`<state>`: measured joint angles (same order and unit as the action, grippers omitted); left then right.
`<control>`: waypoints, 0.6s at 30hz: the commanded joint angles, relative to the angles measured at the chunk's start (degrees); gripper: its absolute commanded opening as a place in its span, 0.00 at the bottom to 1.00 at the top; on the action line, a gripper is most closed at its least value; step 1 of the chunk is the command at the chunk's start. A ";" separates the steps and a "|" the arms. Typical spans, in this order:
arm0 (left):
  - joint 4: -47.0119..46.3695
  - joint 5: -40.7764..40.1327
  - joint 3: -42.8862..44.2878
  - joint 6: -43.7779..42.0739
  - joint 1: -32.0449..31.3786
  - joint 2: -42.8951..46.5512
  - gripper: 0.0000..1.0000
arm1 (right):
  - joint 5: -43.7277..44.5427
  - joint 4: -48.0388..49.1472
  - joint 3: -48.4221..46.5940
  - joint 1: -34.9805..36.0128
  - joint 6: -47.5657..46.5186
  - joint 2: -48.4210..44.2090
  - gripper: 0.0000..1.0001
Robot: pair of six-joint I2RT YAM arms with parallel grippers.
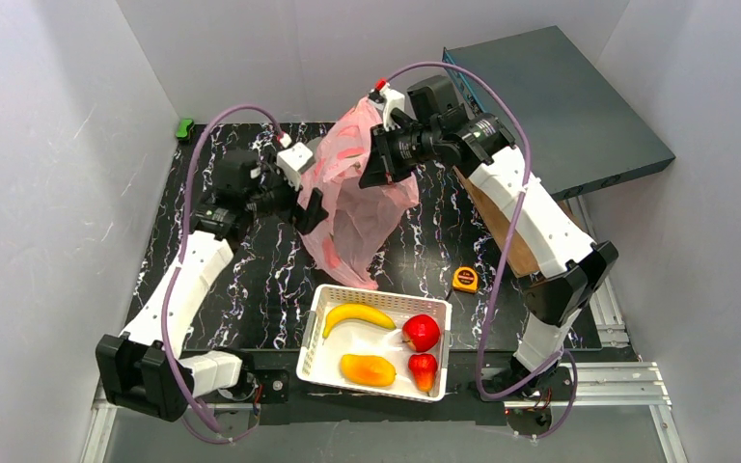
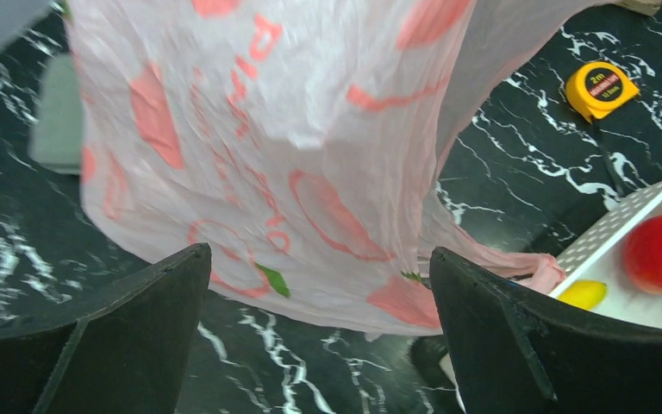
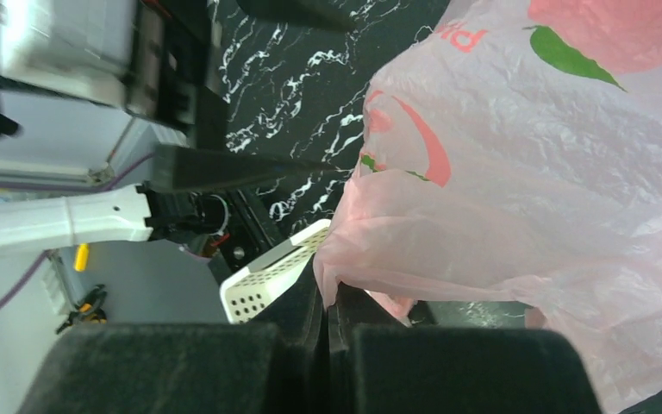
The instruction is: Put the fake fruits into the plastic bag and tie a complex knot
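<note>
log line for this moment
right gripper: shut on plastic bag | left gripper: open | fake fruits: all four in basket

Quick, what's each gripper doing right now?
Left gripper: open, holding nothing.
Right gripper: closed on the plastic bag.

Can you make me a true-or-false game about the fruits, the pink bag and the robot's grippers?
1. The banana, mango, apple and small red pointed fruit all lie in the white basket. True.
2. The right gripper is shut on the pink plastic bag. True.
3. The left gripper is squeezing the bag too. False: its jaws stand wide open.
4. The tape measure sits inside the basket. False: it lies on the black marble table, beside the basket.
</note>
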<state>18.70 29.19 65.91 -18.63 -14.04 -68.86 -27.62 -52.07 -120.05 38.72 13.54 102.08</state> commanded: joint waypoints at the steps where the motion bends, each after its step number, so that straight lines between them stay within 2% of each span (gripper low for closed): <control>1: -7.82 -2.76 -4.75 9.12 -3.47 6.87 0.98 | 1.83 4.51 1.80 0.00 7.54 -5.43 0.01; 3: -12.91 -3.57 -8.64 13.75 -5.11 10.65 0.98 | 4.05 5.78 2.87 0.02 10.38 -5.87 0.01; 5: -16.31 -8.03 -11.77 15.04 -7.99 13.13 0.98 | 4.13 7.13 3.23 -0.05 11.51 -5.90 0.01; 7: -17.30 -14.20 -12.64 14.71 -10.30 12.69 0.98 | 2.53 8.02 3.01 -0.04 11.93 -6.00 0.01; 9: -20.37 -16.46 -12.64 14.94 -11.30 10.98 0.98 | -1.59 9.34 3.54 -0.05 11.41 -6.25 0.01; 13: -27.46 -13.87 -10.44 13.40 -13.10 6.00 0.98 | -13.80 8.37 3.87 -0.16 5.53 -6.63 0.01; 18: -35.35 -6.21 -9.15 9.75 -13.38 1.29 0.98 | -19.91 5.52 4.25 -0.54 -1.49 -8.68 0.01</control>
<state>-7.25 17.85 54.15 -6.04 -26.94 -65.82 -38.46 -46.30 -115.74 38.59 18.48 97.45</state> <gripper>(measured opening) 0.981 0.023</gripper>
